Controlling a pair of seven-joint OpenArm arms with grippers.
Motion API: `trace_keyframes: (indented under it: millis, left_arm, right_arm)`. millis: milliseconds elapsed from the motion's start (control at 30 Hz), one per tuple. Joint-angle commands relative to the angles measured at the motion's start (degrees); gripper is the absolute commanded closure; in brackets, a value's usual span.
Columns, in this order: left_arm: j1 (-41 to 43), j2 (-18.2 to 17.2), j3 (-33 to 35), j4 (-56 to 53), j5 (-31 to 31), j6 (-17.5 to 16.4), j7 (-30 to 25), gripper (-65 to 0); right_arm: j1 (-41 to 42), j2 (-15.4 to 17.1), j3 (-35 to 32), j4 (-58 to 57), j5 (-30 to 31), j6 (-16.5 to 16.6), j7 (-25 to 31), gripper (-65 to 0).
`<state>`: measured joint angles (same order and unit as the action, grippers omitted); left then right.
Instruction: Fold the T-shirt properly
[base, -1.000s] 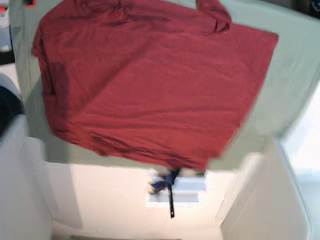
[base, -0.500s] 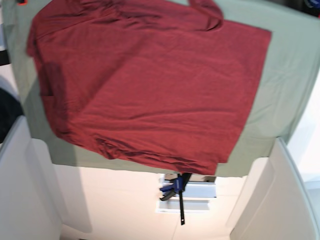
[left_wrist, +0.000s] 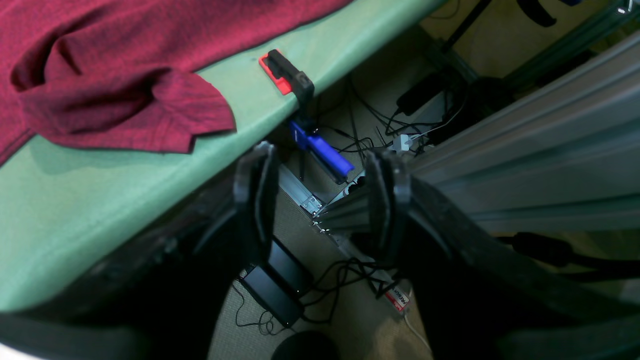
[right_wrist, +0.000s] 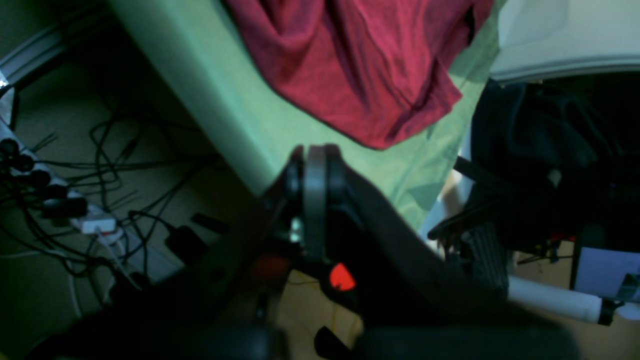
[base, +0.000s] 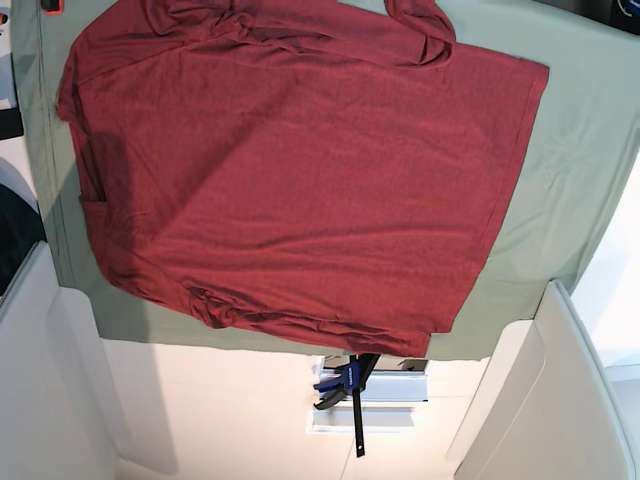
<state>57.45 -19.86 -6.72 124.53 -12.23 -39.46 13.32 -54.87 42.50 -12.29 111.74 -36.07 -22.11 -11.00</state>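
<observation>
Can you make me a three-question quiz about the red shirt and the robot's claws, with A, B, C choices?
1. Where does the T-shirt lie?
A. Spread on the green cloth
B. On the floor
C. Hanging from a claw

2. What colour is the handle of the clamp at the table edge in the left wrist view?
A. Yellow
B. Blue
C. White

3. How are the two claws?
A. Both shut
B. Both open
C. The left gripper is open and the right gripper is shut

Answers:
1 A, the base view shows the shirt lying across the cloth.
2 B, its handle is bright blue under a red and black top.
3 C, the left fingers stand apart with nothing between them, and the right ones are pressed together, empty.
</observation>
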Motion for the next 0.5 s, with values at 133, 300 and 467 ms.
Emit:
trace_keyframes:
  millis: [133,300,467]
  left_arm:
    - [0.81,-0.31,-0.11,1.05,-0.81,-0.54,-1.05,-31.8]
    - [0.83,-0.28,-0.11,1.05,-0.81,-0.54,-1.05,-31.8]
    - [0.83,-0.28,-0.11,1.05,-0.83,-0.54,-1.07,-31.8]
  right_arm:
    - [0.94,0.72,0.17,0.81,-10.51,-1.95,0.46,-4.6]
    - [1.88,3.5,0.17,0.81,-13.03,-1.49,0.66,-7.5]
    - [4.74,5.05,0.17,0.81,-10.67,4.61,0.96,-7.5]
